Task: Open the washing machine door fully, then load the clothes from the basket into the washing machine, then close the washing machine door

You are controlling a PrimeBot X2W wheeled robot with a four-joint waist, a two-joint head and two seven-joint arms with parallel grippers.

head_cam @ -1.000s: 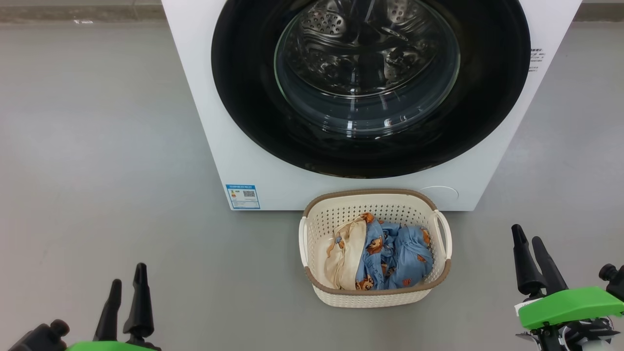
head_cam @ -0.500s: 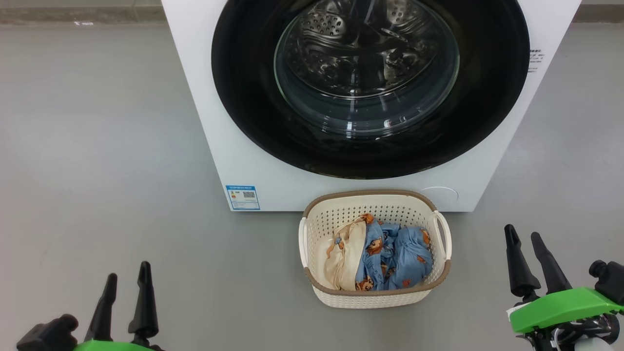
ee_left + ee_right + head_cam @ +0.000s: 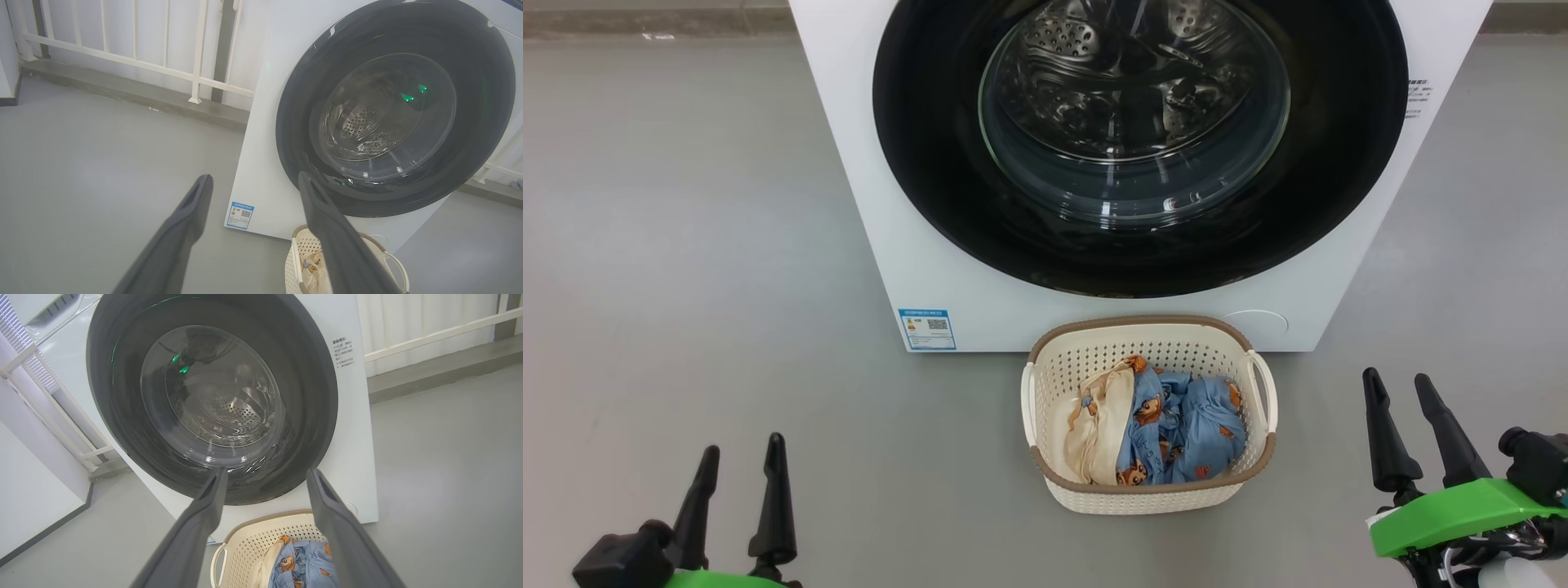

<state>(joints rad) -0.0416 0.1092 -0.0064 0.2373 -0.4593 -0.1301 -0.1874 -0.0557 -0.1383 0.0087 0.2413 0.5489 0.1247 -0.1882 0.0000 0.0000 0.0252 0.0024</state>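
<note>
Laundry area: washing machine [image 3: 915, 245], basket [image 3: 1147, 498], white railing [image 3: 199, 49], grey floor [image 3: 686, 245]

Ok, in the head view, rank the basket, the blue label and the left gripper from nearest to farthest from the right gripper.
1. The basket, on the floor just left of the right gripper.
2. The blue label, low on the washer front, at its left corner.
3. The left gripper, at the far lower left of the view.

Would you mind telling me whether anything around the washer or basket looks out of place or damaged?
Nothing stands out. The washing machine door sits shut on the washing machine, the basket stands upright just in front, and the clothes lie bundled inside it.
</note>
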